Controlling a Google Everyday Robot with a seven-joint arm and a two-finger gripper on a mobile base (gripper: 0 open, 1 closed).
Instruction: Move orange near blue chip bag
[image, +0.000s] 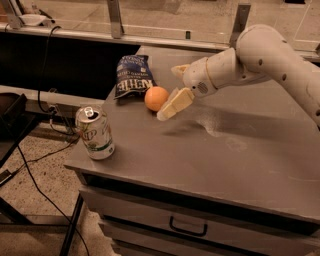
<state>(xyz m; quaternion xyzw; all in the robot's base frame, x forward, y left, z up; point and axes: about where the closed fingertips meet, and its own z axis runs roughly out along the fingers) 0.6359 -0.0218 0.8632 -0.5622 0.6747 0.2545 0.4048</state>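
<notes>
The orange (156, 98) rests on the grey table (225, 155), just right of the blue chip bag (132, 76), close to its lower right corner or touching it. The bag stands on end with its white lettering facing the camera. My gripper (170, 93) is open just right of the orange. One cream finger (175, 104) reaches down past the fruit's right side and the other (179, 70) sits higher and behind. The jaws are spread and hold nothing. The white arm comes in from the upper right.
A silver-green soda can (95, 132) stands upright near the table's front left corner. The table's left edge drops to a floor with cables (35, 160). A drawer handle (187, 230) is below the front edge. A railing runs behind the table.
</notes>
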